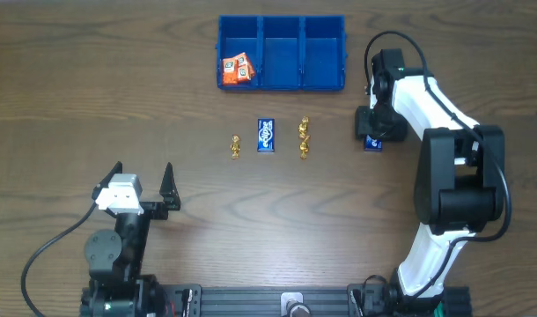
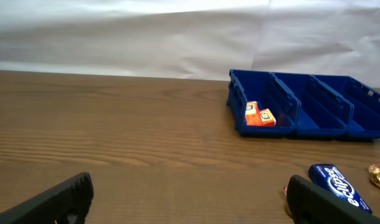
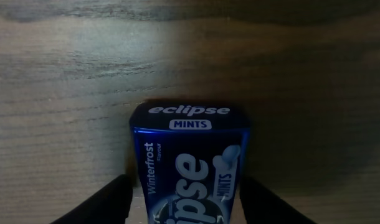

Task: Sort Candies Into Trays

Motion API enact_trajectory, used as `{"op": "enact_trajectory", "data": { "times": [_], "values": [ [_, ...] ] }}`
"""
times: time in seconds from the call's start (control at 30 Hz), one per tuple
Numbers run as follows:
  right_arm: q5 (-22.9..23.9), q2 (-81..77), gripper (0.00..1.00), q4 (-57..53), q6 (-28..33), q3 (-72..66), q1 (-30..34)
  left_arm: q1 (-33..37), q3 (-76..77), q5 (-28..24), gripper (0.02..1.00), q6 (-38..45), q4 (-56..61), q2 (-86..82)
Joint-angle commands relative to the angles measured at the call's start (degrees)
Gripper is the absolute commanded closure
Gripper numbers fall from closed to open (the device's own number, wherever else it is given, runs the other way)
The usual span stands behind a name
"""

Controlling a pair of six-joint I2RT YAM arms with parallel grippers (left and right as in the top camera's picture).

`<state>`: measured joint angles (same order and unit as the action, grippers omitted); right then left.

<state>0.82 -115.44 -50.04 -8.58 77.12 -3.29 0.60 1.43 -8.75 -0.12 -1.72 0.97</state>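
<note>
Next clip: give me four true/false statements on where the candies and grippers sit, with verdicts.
1. Orange candies lie in the tray's left compartment. True.
2. A mint pack lies in the tray. False: the middle mint pack lies on the table, short of the tray.
3. The left gripper is open and holds nothing. True.
4. The right gripper is over a gold candy. False: the right gripper is over the right mint pack.

Table (image 1: 75,106): brown wood-grain top, smooth, matt.
Tray (image 1: 261,53): moulded blue plastic, slight sheen.
Mint box (image 3: 190,168): glossy printed blue surface.
Gold candies (image 1: 304,136): shiny crinkled foil.
Left gripper (image 1: 143,176): matt black plastic fingers.
</note>
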Motion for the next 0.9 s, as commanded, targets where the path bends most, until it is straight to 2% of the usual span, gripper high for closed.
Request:
{"op": "enact_trajectory", "data": {
  "times": [0.03,0.17,0.3,0.47,0.67,0.77,0.9],
  "values": [
    [0.6,-0.4,0.535,0.1,-0.2,0.2,0.1,0.1,-1.1,-1.3,0.02,0.3,-1.9,-0.2],
    [0.6,-0.4,0.702,0.1,-0.2,0.2,0.1,0.1,-1.1,-1.4,0.02,0.3,-1.9,-0.2],
    [0.5,-0.4,0.752,0.4,-0.2,0.2,0.0,0.1,-1.1,-1.4,0.02,0.3,-1.9,-0.2],
    [0.5,2.4,0.796,0.4,-0.7,0.7,-0.5,0.1,-1.1,-1.4,0.02,0.3,-1.9,-0.2],
    [0.9,14.1,0.822,0.0,-3.0,7.6,-4.1,0.1,-1.1,-1.4,0.02,0.3,-1.9,-0.2],
    [3.7,17.8,0.833,0.2,-5.2,13.8,-6.9,0.1,-1.1,-1.4,0.02,0.3,-1.9,-0.2],
    [7.7,17.8,0.833,2.3,-5.2,23.5,-12.0,0.1,-1.1,-1.4,0.02,0.3,-1.9,-0.2]
  ]
}}
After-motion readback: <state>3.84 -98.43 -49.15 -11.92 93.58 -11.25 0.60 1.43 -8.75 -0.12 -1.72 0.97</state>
